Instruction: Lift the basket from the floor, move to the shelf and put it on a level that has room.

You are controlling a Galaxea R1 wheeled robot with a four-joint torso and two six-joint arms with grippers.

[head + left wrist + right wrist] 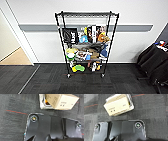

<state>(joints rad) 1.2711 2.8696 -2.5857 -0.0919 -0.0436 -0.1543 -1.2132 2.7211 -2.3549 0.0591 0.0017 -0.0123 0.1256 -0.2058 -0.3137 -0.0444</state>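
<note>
Our basket [43,105] sits on the floor [15,121], its woven cream wall and dark rim showing from our left wrist, with a cardboard box [61,100] lying tilted in it and sticking out over the rim; from our right wrist the same box [118,105] covers most of it. Nothing of the lift looks begun, so we judge the task at its start. Whether either hand is released or clenched we cannot tell. Ahead, the shelf [86,42] stands against the wall, its top level [86,14] bare, its lower tiers crowded.
</note>
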